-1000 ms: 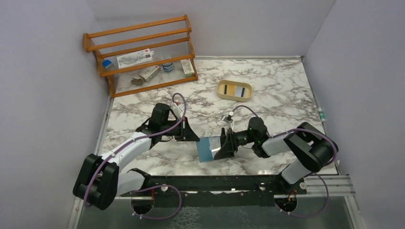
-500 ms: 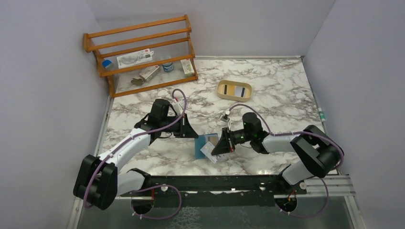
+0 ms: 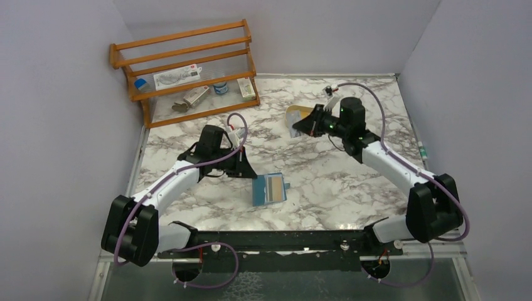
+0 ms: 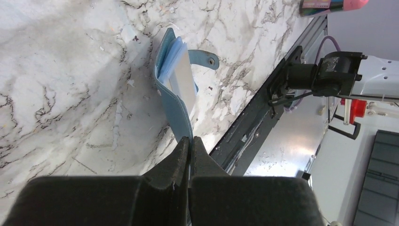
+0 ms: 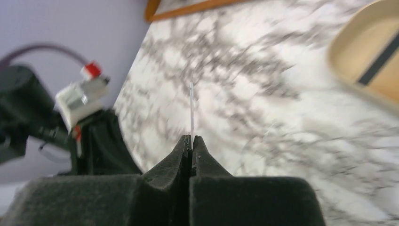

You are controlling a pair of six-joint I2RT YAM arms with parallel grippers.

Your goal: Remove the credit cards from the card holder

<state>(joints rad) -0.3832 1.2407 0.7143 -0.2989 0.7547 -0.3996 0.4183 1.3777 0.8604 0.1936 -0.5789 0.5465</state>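
The left gripper (image 4: 190, 141) was closed tight, pinching the near edge of the blue card holder (image 4: 171, 101). The holder was held open above the marble table (image 3: 351, 182), with pale cards (image 4: 181, 80) tucked in its pocket. The right gripper (image 5: 191, 139) was also clamped shut, on a single card (image 5: 192, 108) seen edge-on. It hung above the table just beside the tan tray (image 5: 348, 52), well apart from the holder.
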